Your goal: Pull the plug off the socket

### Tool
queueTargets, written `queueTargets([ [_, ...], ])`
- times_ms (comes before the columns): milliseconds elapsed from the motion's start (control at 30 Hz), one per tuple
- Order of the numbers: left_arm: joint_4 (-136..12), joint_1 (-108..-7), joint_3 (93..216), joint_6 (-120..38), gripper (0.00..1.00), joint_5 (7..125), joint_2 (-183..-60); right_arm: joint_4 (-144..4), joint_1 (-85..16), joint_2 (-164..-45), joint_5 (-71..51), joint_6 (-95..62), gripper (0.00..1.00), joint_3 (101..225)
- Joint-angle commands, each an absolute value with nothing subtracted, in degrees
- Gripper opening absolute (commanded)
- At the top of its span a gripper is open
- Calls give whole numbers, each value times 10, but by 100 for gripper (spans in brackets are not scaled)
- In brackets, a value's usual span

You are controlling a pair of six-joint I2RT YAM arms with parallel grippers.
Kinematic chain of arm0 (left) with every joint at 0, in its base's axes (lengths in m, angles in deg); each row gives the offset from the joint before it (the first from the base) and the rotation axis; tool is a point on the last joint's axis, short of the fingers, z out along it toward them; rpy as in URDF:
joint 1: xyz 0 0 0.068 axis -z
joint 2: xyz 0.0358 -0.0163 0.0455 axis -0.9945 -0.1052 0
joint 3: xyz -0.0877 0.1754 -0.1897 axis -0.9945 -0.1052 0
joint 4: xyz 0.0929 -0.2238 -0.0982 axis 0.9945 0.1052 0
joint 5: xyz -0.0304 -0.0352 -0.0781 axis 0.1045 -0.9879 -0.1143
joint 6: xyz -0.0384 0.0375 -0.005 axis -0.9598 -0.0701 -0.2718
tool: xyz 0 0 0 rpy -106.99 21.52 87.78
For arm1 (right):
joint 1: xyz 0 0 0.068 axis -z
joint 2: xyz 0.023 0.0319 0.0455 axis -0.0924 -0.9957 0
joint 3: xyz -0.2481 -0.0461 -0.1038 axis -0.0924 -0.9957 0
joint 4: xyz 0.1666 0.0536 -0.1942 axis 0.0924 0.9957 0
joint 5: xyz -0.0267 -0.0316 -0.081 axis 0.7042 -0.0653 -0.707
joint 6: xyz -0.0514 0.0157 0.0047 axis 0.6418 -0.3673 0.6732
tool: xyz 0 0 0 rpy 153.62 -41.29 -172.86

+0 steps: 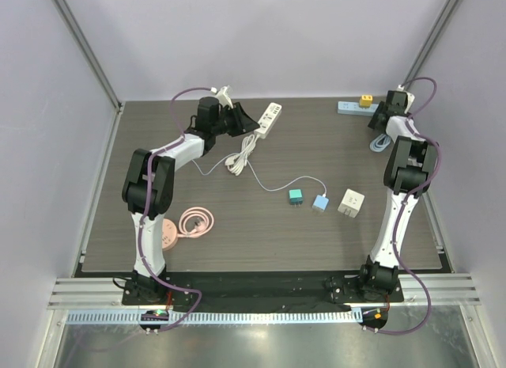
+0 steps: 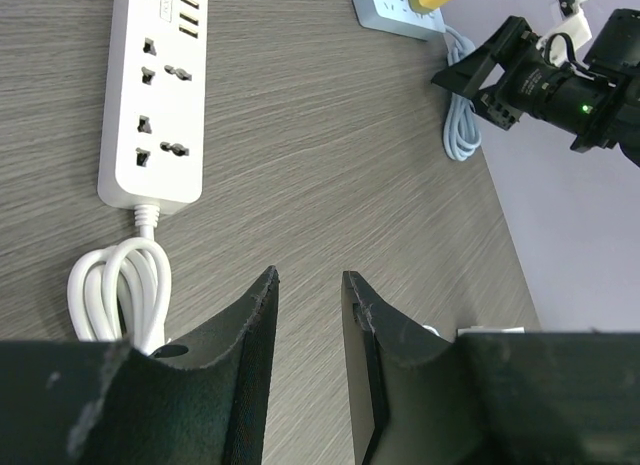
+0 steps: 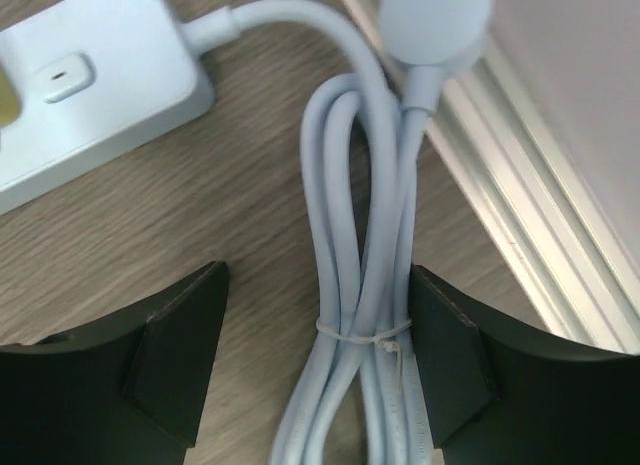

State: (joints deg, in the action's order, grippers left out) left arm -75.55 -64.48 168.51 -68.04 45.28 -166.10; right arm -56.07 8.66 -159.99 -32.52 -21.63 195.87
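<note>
Top external view: the yellow plug sits in the blue socket strip, far right. The right gripper has its jaws spread wide astride that strip's bundled cable, likely to anchor it. The left gripper has narrow, empty jaws.

Left arm and right arm extend, right fingers parted widely, left fingers narrowly.

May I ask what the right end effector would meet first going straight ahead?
Probably the bundled pale-blue cable, which lies between the fingers of the open right end effector; its height above it is unclear.
</note>
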Motion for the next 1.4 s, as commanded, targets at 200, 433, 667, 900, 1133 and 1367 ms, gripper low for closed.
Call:
queueTargets([
  [200, -783, -647, 1701, -686, 33, 436, -1662, -519, 71, -1611, -344, -185, 39, 2022],
  [433, -785, -647, 1702, -689, 33, 434, -1665, -486, 25, -1611, -514, -121, 1, 2073],
  [667, -787, -647, 1701, -691, 33, 431, -1663, -484, -32, -1614, -653, -74, 1, 2079],
  [900, -794, -647, 1705, -699, 33, 413, -1669, -412, -49, -1540, -577, -180, 1, 1975],
  [1133, -798, -646, 1706, -697, 33, 408, -1668, -401, -102, -1427, -428, -241, 1, 1844],
  [1367, -785, -642, 1709, -687, 33, 418, -1669, -408, -133, -1345, -359, -282, 2, 1716],
])
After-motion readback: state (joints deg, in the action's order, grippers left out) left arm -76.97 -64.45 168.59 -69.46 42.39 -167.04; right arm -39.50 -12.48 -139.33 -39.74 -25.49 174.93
